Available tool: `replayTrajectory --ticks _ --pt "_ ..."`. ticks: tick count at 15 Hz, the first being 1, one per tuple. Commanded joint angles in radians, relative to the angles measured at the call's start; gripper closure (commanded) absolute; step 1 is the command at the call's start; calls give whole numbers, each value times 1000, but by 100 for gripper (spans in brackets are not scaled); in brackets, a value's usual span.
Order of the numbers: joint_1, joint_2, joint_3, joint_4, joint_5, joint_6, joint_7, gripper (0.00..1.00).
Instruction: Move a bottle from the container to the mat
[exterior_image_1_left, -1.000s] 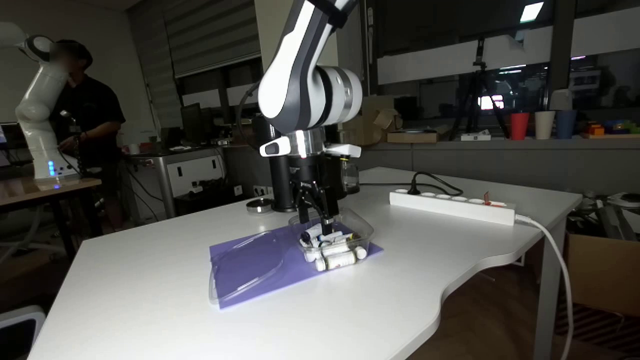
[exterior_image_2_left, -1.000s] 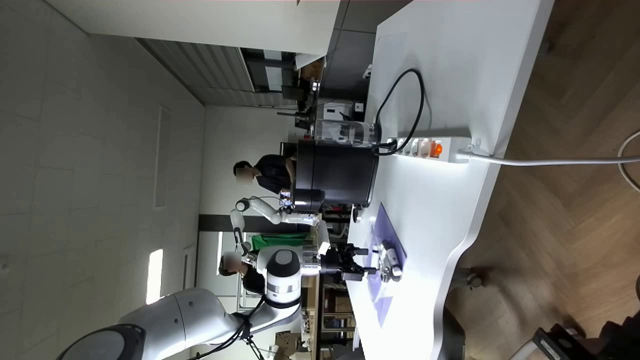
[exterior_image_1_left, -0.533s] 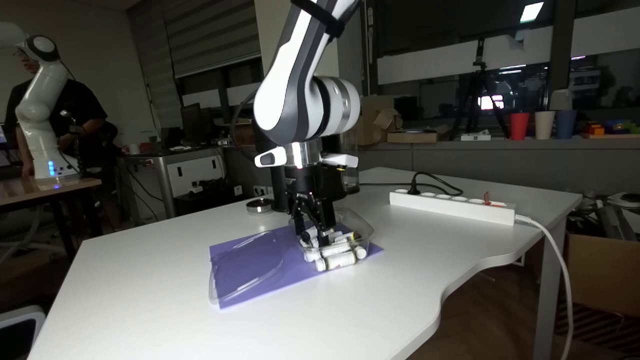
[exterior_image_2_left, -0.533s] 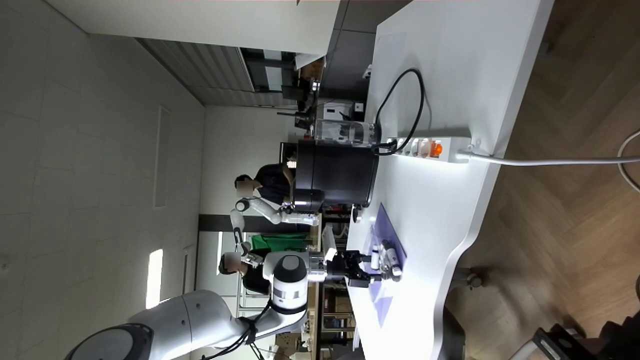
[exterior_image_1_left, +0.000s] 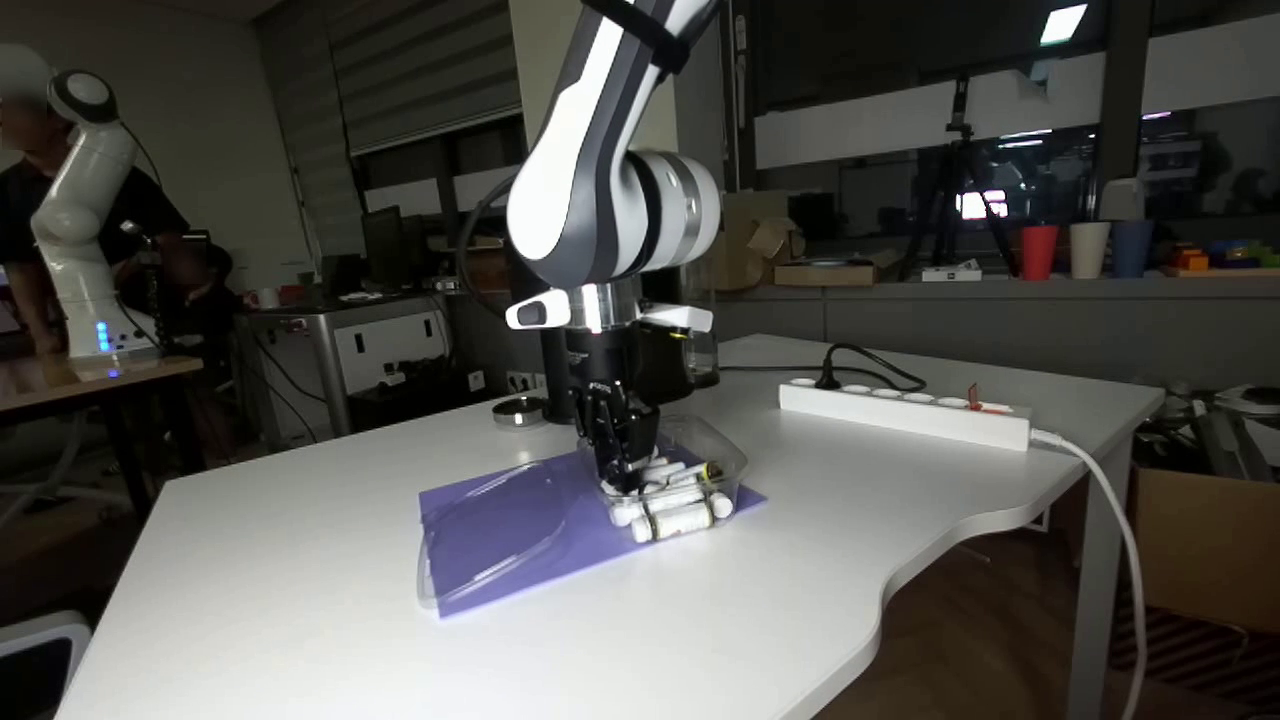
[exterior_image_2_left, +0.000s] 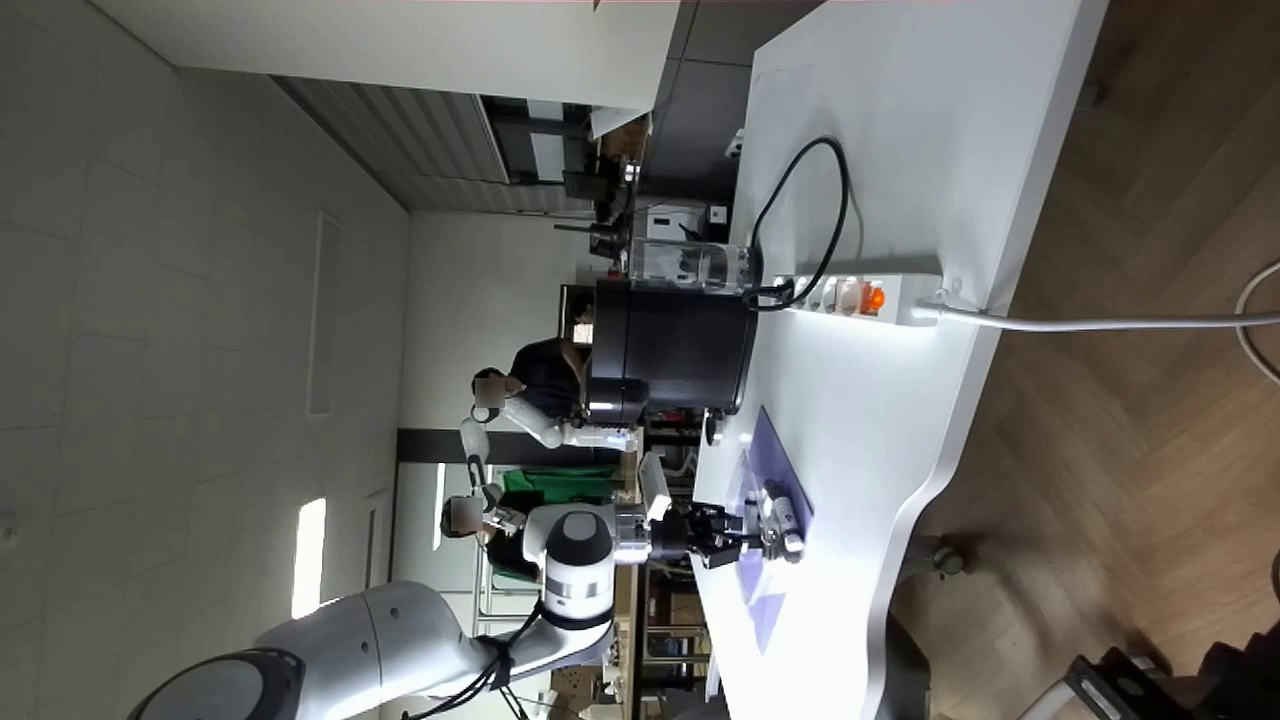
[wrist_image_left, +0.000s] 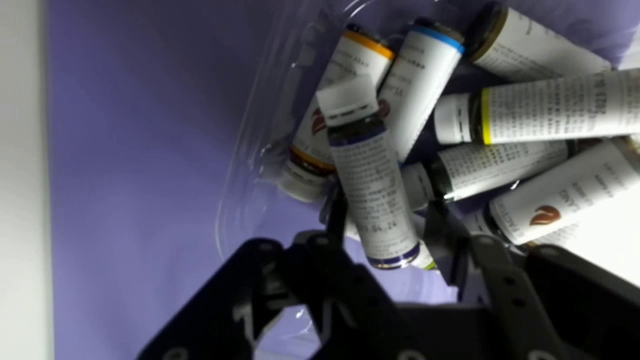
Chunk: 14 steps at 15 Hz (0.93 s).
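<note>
In the wrist view a white-labelled bottle (wrist_image_left: 372, 185) with a white cap and purple bands lies slanted on top of several others. My gripper (wrist_image_left: 387, 220) stands partly open around its lower end; a narrow gap shows between the bottle and the right-hand finger (wrist_image_left: 442, 235). The bottles lie in a clear plastic container (exterior_image_1_left: 728, 465), whose rim (wrist_image_left: 245, 127) also shows from above. Beneath it is the purple mat (exterior_image_1_left: 585, 540), which extends past the container (wrist_image_left: 125, 150). In both exterior views the gripper (exterior_image_1_left: 622, 485) points down into the container, its fingertips partly hidden among bottles.
A clear lid (exterior_image_1_left: 428, 590) rests on the mat beside the container. Behind the arm stand a tall black bin (exterior_image_2_left: 680, 350) and a clear jar (exterior_image_2_left: 690, 265). A round tin (exterior_image_1_left: 519, 410) and a white power strip (exterior_image_1_left: 900, 412) with cables are also on the table.
My arm has come down into the container over the first half second. Since then it has hardly moved, while the fingers have drawn much closer together around the bottle.
</note>
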Motion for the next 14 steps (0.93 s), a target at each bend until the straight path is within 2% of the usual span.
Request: replayTrajectory --ticks 1,2,3,7,10,14 --pt "12 -22 -8 -12 -18 -12 12 88" --pt "15 -26 -9 -13 -22 -17 14 95" --pt "20 -35 -12 -14 -27 -27 14 96" --pt "31 -91 -6 -15 -30 -104 4 93" --pt "38 -134 -16 -20 -51 -103 3 93" --pt "51 -131 -64 -1 -130 -8 13 93"
